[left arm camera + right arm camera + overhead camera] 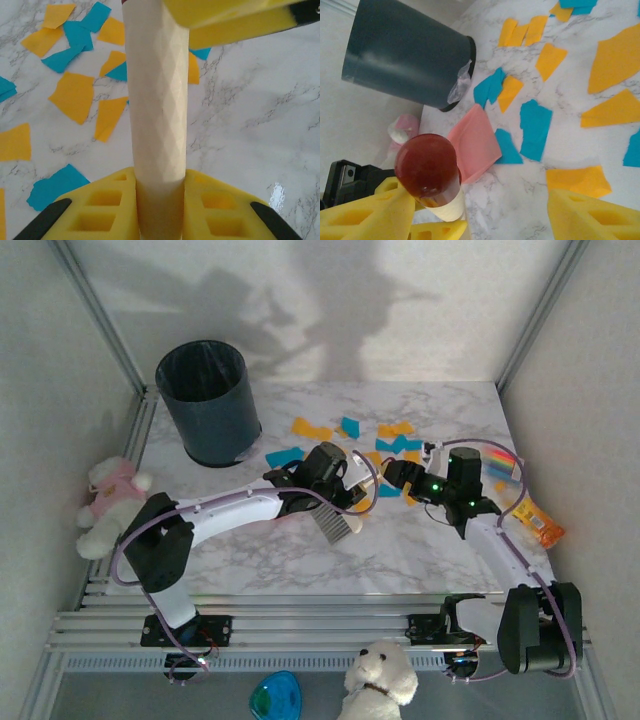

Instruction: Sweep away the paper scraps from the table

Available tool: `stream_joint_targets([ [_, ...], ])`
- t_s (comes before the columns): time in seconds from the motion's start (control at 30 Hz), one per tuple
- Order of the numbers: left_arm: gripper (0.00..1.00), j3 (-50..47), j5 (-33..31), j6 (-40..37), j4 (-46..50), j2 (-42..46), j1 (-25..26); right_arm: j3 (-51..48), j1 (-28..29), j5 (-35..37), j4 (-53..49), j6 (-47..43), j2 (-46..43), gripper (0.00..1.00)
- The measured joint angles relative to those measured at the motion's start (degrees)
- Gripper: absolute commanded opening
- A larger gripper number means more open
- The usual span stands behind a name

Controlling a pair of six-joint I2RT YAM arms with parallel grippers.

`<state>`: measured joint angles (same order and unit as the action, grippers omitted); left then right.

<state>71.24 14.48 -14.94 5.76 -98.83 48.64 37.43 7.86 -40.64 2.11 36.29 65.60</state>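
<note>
**Two hands at one brush, scraps unswept**

Top view: the scraps [312, 430], orange and teal, lie scattered over the middle and far part of the counter [300, 560], between the bin [207, 400] and the packets [505, 462]. The left hand [335, 478] holds the brush [340, 523] at the near edge of the scatter. The right hand [397, 475] sits just beside it, facing it from the right.

Left wrist: the left hand's fingers [124, 222] are pinched on the brush's cream handle, which runs up the middle of the view. Yellow fingers of the right hand cross its far end. Scraps lie on the counter to the left of the handle.

Right wrist: the right hand [477, 217] is spread. The handle's red cap [427, 170] stands between its fingers, close to one and well apart from the other, so nothing is pinched. Beyond it the pink dustpan [475, 142] lies flat by the bin, among more scraps.

What could go wrong: a grip this off-centre could shove the cap sideways and twist the brush in the left hand. With both hands on one handle, any mismatch in their pull could wrench it loose. The scraps look light, so a low arm or a fast stroke could scatter them toward the packets or off the edge.
</note>
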Motion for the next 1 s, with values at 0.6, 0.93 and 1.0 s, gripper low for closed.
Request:
stream_joint_targets([
  [0.6, 0.2, -0.11, 1.42, -0.52, -0.22, 0.15, 0.0, 2.67, 6.29, -0.57, 2.05, 0.85, 5.81, 0.46],
  [0.93, 0.2, -0.11, 1.4, -0.52, -0.24, 0.15, 0.0, 3.54, 9.29, -0.57, 4.44, 1.62, 8.57, 0.42],
  [1.0, 0.21, -0.11, 1.36, -0.5, -0.17, 0.15, 0.0, 3.82, 9.64, -0.55, 4.74, 1.95, 8.94, 0.42],
])
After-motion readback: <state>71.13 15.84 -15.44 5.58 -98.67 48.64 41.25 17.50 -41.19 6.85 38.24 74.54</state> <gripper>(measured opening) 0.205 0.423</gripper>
